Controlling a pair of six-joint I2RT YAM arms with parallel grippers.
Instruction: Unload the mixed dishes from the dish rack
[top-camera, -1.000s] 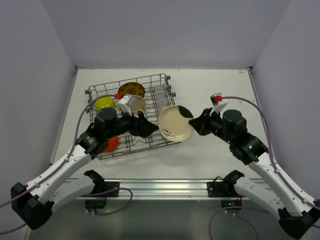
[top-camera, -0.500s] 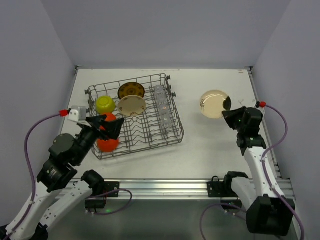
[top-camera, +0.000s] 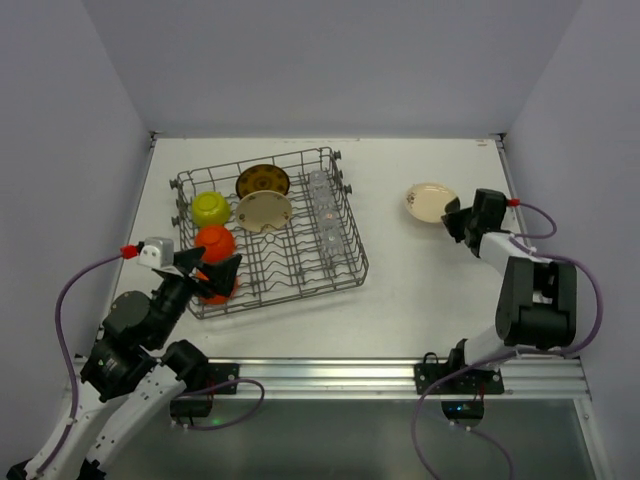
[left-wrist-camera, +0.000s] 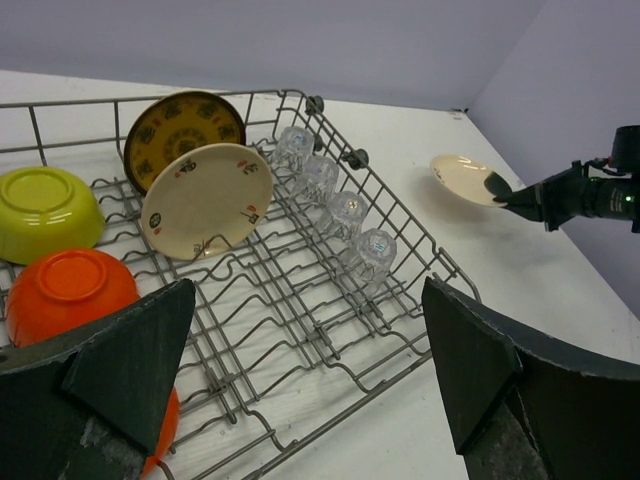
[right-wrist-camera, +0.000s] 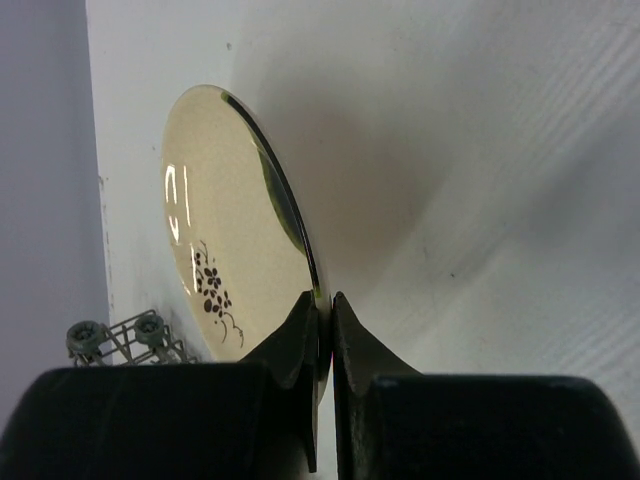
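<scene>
Top external view: dish rack (top-camera: 290, 262) on left half of white worktop (top-camera: 420, 290), mostly full.
Out of rack: one held cream plate (top-camera: 428, 200), tilted over far right of worktop, well apart from rack, not yet laid flat.
Right gripper (right-wrist-camera: 322, 320): pinched tight on that plate's rim.
Left gripper (left-wrist-camera: 305, 340): spread wide, empty, at rack's near left corner over orange bowls (top-camera: 214, 243).
Left in rack: lime-yellow bowl (top-camera: 211, 208); two orange bowls, one partly hidden; brown-gold plate (top-camera: 263, 181) and racked cream plate (top-camera: 264, 211) leaning at far side; glass cups (left-wrist-camera: 347, 208) in a row on right, three or four, hard to count.
Progress: early; nearly everything left to unload.
Room: plain pale walls on three sides; metal rail (top-camera: 330, 372) along near edge.
</scene>
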